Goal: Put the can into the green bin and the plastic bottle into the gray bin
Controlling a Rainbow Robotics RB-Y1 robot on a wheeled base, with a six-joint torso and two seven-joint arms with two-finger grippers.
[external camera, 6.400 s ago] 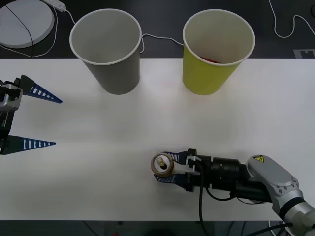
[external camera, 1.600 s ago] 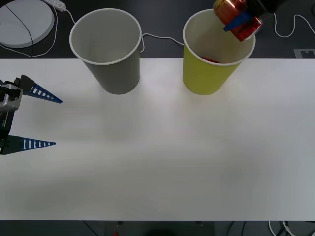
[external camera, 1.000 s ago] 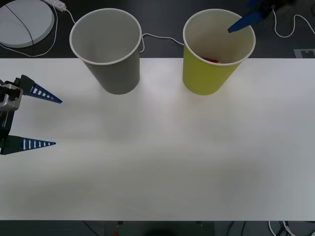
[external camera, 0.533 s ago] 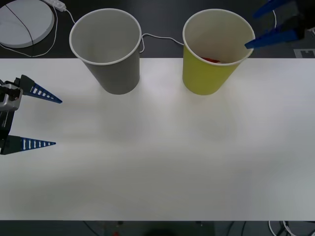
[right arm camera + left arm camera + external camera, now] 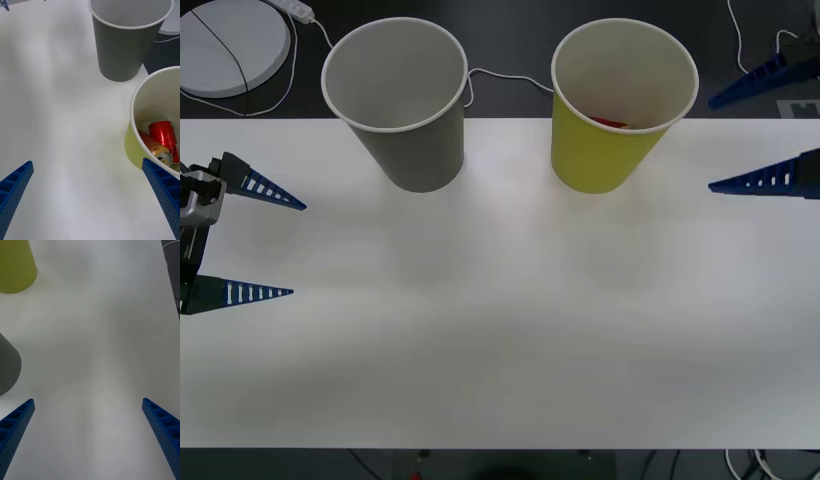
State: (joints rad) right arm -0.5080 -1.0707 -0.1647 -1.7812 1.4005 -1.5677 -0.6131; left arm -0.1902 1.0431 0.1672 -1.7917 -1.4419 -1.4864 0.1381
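Two blue ribbed grippers, both spread wide, nothing between fingers. Right gripper hovers at table's right edge, beside large yellow-green paper cup. Small red-orange metal can lies tilted at that cup's bottom, so can step judged done. Left gripper parked at left edge, near large gray paper cup, likely waiting for bottle step.
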